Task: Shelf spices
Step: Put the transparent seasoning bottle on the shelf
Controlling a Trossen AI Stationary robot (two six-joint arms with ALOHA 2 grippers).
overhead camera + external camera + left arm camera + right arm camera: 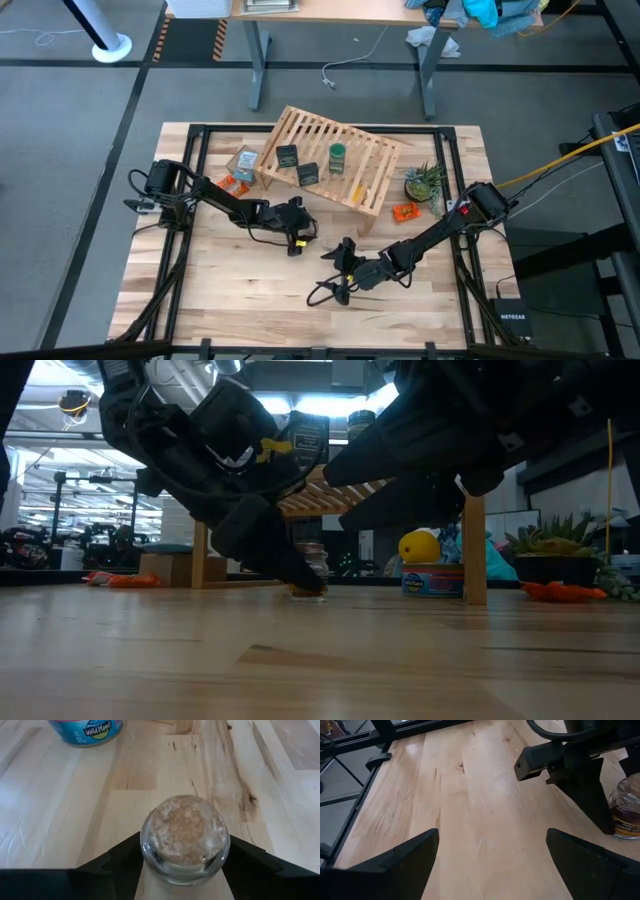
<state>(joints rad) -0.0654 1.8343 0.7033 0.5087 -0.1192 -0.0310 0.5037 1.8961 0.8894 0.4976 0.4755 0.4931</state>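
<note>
1. My left gripper (297, 240) sits low at the middle of the counter (230, 300), just in front of the shelf (325, 155); its fingers (112, 862) close on the tiny clear glass jar (185, 837), one on each side of the round glass.
2. In the low view that jar (309, 588) stands on the wood under my left gripper, though my arm darkens it and I can only partly make it out.
3. My right gripper (340, 272) lies near the middle of the counter on the front side, fingers (405, 855) spread wide around bare wood, holding nothing.
4. My two grippers are near each other; from the right wrist the left one (580, 775) rises just beside the glass jar (626, 810).
5. The counter's left and front parts are open board out to the black frame rails (185, 250).
6. The shelf slants across the back, with two dark squarish jars (288, 155) and the green round jar (338, 155) on its bars.
7. Around it: a tan box (244, 163) and orange pieces (232, 185) on the left, a potted plant (426, 180) and another orange piece (405, 211) on the right.
8. A blue tin (86, 730) stands beyond the jar held in my left fingers.
</note>
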